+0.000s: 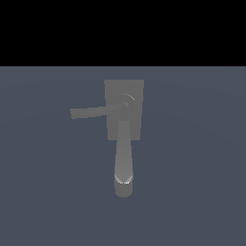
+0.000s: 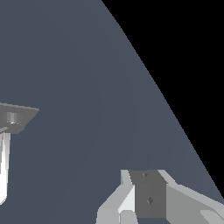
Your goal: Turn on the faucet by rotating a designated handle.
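Observation:
The faucet (image 1: 124,120) is a matte grey fixture with a rectangular block base and a round hub (image 1: 128,101). Its thick tapering spout (image 1: 123,163) runs toward the camera. The handle (image 1: 89,112), a thinner straight bar, sticks out from the hub toward the exterior view's left. My gripper does not appear in the exterior view. In the wrist view only part of the gripper (image 2: 146,194) shows at the picture's edge, well apart from the faucet (image 2: 15,116). Its jaw gap is cut off. A pale bar (image 2: 4,166) hangs from the faucet there; I cannot tell which part it is.
The faucet stands on a flat blue-grey floor (image 1: 192,168). Beyond the floor's far edge (image 1: 123,66) the picture is black.

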`<state>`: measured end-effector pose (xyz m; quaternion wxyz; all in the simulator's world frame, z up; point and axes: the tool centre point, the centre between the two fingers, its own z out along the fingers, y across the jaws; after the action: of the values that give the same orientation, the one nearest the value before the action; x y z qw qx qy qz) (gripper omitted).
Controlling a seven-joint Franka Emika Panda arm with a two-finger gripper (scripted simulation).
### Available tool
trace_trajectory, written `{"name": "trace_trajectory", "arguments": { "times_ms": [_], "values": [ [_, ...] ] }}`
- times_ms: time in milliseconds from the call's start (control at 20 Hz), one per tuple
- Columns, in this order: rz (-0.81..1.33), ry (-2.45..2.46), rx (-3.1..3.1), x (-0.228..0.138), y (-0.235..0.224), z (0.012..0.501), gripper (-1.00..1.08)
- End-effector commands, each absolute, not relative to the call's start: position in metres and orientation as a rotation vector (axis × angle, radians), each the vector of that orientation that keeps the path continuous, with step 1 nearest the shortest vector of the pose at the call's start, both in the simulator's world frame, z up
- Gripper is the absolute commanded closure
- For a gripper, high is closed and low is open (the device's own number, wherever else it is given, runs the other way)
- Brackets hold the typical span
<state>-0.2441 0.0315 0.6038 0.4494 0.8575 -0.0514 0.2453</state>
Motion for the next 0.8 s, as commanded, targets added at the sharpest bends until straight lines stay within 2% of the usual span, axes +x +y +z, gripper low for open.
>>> {"name": "trace_trajectory", "arguments": {
  "times_ms": [0, 400, 750],
  "values": [
    [0.663, -0.122, 2.004, -0.243, 0.043, 0.618, 1.08],
    [0.804, -0.065, 1.641, -0.237, 0.095, 0.652, 1.08],
    [0.875, 0.017, 1.372, -0.230, 0.145, 0.662, 1.08]
  ]
}}
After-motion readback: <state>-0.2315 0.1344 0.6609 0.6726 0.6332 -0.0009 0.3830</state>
